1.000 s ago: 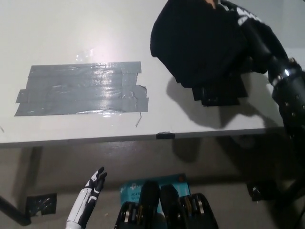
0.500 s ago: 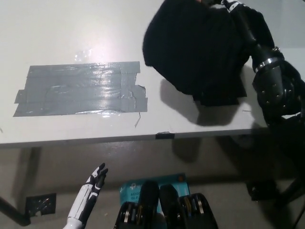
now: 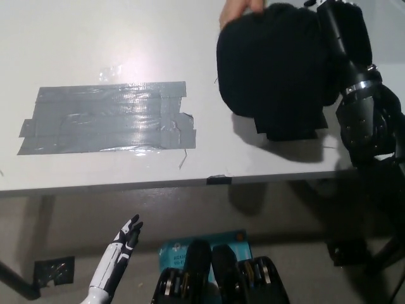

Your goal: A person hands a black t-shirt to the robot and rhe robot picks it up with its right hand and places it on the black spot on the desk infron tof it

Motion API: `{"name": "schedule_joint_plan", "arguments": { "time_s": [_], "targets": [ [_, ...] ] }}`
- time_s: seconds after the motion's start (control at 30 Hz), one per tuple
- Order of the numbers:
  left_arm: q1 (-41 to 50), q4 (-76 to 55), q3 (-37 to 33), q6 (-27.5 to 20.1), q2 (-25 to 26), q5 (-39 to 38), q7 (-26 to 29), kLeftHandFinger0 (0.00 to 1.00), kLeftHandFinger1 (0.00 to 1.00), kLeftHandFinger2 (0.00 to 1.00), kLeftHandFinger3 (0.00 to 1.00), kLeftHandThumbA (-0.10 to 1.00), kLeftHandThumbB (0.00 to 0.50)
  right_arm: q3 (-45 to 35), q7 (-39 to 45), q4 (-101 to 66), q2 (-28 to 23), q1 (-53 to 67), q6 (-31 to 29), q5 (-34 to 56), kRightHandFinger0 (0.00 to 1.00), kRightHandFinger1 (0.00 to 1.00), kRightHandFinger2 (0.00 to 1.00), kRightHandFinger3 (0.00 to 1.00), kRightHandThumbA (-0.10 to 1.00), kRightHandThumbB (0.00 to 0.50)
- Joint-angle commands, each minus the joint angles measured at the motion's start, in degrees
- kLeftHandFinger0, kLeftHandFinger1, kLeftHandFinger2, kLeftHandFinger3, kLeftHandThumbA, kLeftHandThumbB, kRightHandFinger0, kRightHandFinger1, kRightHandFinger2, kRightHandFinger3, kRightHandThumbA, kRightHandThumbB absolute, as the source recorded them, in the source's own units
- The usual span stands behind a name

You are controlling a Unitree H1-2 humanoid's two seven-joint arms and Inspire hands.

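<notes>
— Left side? 
— White left hand (image 3: 123, 244) low below the desk's (image 3: 95, 38) near edge, fingers straight, holding nothing. Grey tape patch (image 3: 107, 118) toward the left edge.

— Right side? 
— Black t-shirt (image 3: 275, 73) bunched by the far right corner, a person's hand (image 3: 237, 9) cut off on top. Right hand hidden; grip impossible to tell.

The t-shirt (image 3: 278, 69) at one o'clock is plain black. The bench (image 3: 95, 38) is off-white, with a glossy grey patch of tape (image 3: 107, 118) at nine o'clock. The left hand (image 3: 123, 244) is white with black fingers; the right arm (image 3: 364, 107) is black.
</notes>
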Motion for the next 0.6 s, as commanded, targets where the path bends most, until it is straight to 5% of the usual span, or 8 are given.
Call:
{"name": "schedule_joint_plan", "arguments": {
  "time_s": [0.0,0.17,0.37,0.43,0.57],
  "targets": [
    [-0.53,-0.70,0.44,-1.91,1.19,0.28,-0.33,1.00,1.00,1.00,1.00,1.00,0.500,-1.28,-9.43,1.44,-1.42,-8.07,-6.55,-3.16,0.00,0.54,0.94,1.00,-0.10,0.184],
    [-0.62,-1.15,0.37,-1.15,1.23,0.07,-0.63,1.00,1.00,1.00,1.00,1.00,0.500,-0.94,-9.52,9.27,-1.54,-12.15,-8.70,-1.81,0.00,0.49,0.89,0.99,-0.10,0.152],
    [-0.74,-1.95,0.42,0.34,1.00,0.66,-0.17,1.00,1.00,1.00,1.00,1.00,0.500,4.20,-10.44,21.22,-1.38,-17.05,-8.91,-6.10,0.00,0.50,0.98,0.98,-0.10,0.189],
    [-0.81,-2.34,0.25,0.37,0.91,1.12,0.01,1.00,1.00,1.00,1.00,1.00,0.500,7.69,-9.49,27.36,-1.80,-17.90,-11.17,-7.30,0.00,0.42,0.88,0.90,-0.10,0.166],
    [-0.92,-2.90,0.42,0.56,1.17,1.02,-0.20,1.00,1.00,1.00,1.00,1.00,0.500,12.55,-10.14,35.28,-1.39,-19.39,-11.30,-9.33,0.03,0.51,0.92,0.83,-0.10,0.199]
  ]
}}
